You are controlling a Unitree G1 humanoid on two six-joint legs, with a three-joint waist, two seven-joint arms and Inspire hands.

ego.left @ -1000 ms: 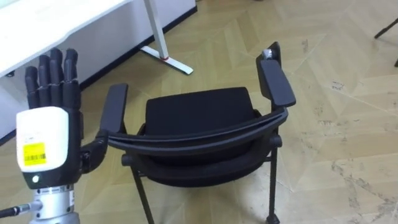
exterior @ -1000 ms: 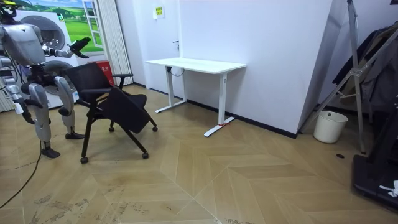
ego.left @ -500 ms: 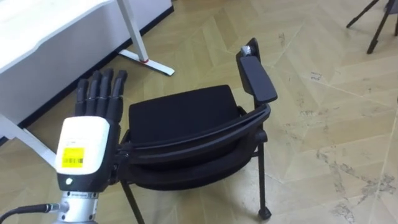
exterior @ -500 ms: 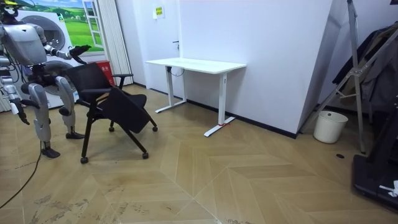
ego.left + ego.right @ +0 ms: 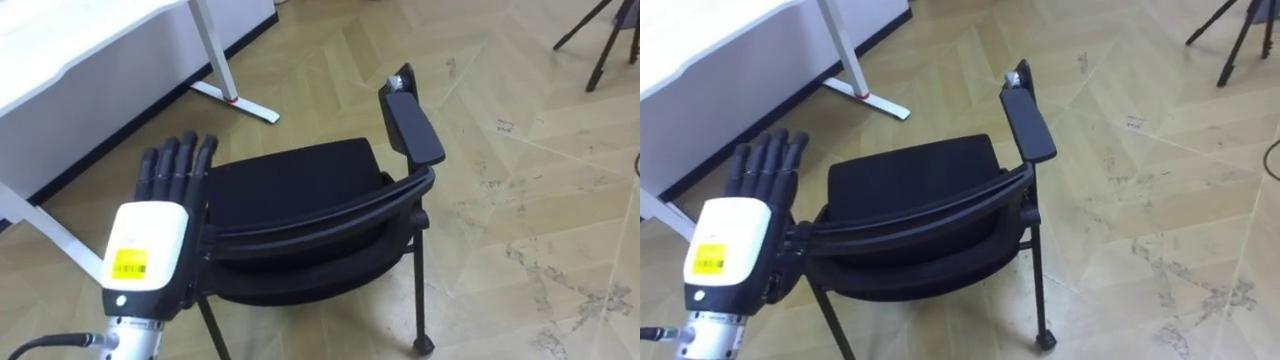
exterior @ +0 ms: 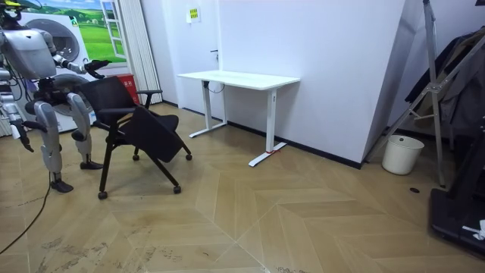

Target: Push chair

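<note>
We stand behind the black chair [image 5: 300, 190] on the wood floor [image 5: 520, 150], our left hand [image 5: 150, 250] raised beside its backrest, fingers [image 5: 180, 165] straight, gripping nothing

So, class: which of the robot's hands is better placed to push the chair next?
Left, probably: the left hand is raised open by the back of the chair, while the right hand hangs at the robot's side.
</note>
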